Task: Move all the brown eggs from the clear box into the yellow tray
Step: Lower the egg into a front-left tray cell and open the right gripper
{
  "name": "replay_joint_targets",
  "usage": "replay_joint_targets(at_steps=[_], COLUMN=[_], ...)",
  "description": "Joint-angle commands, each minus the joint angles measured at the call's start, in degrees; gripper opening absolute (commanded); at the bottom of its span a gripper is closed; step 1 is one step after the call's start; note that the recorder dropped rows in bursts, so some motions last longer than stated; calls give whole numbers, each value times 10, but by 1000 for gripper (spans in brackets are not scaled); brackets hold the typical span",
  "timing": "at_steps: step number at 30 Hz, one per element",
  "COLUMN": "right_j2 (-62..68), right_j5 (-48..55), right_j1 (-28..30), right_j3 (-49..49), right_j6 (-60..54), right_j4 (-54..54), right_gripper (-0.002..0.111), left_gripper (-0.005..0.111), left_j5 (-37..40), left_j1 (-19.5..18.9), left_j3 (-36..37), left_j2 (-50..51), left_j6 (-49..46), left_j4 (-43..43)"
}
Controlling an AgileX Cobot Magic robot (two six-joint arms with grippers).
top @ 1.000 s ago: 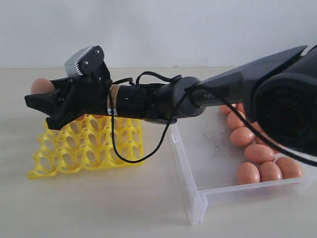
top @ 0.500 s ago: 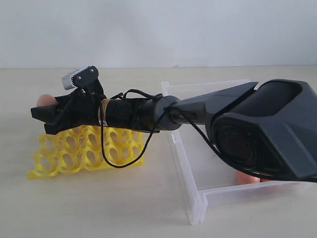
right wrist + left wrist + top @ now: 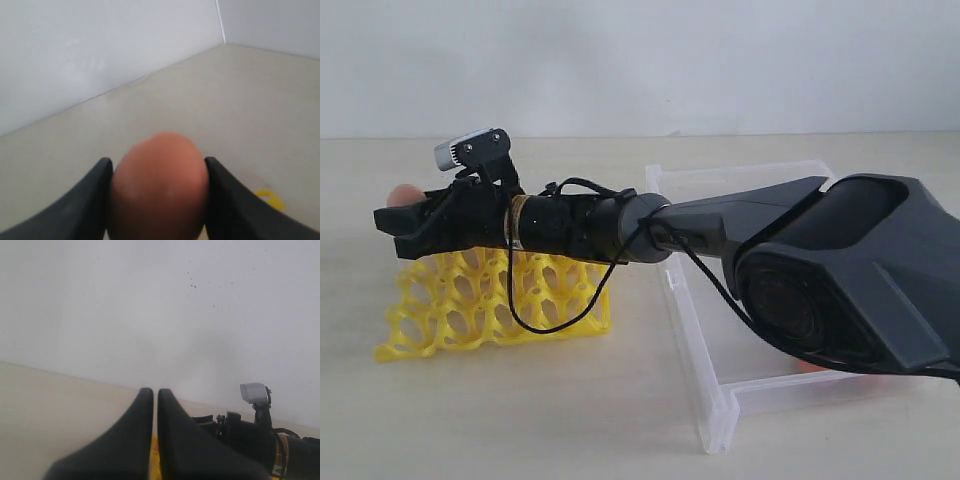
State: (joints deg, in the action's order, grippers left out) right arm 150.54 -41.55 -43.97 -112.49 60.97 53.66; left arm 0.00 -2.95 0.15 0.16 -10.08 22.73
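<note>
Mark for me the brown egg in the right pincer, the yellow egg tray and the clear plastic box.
smooth brown oval egg (image 3: 159, 192), right wrist view, centre of its shell.
bright yellow openwork plastic egg tray (image 3: 440, 312), exterior view, lattice near its front edge.
large clear plastic box (image 3: 717, 418), exterior view, its near corner wall.

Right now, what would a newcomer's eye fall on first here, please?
The black right claw, reaching across the middle, holds one smooth orange-brown egg above the bright yellow openwork plastic tray at left. The big dark arm hides most of the clear plastic box at right.
</note>
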Motion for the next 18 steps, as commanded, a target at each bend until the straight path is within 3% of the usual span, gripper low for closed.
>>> replay_joint_targets(at_steps=[1,7,18], right_j2=[3,-26,-28], right_j5=[24,104,171], right_j1=[-2,-14,-18], right_j3=[6,6,5], right_j6=[51,51,44], right_j4=[77,173,171], right_gripper=[0,0,0], left_gripper=[4,4,4], left_j5=[0,0,0], left_j1=[2,2,2], left_j3=[-2,-2,-2], left_j2=[-2,-2,-2], left_j6=[-5,-5,-5], left_j4=[2,2,2])
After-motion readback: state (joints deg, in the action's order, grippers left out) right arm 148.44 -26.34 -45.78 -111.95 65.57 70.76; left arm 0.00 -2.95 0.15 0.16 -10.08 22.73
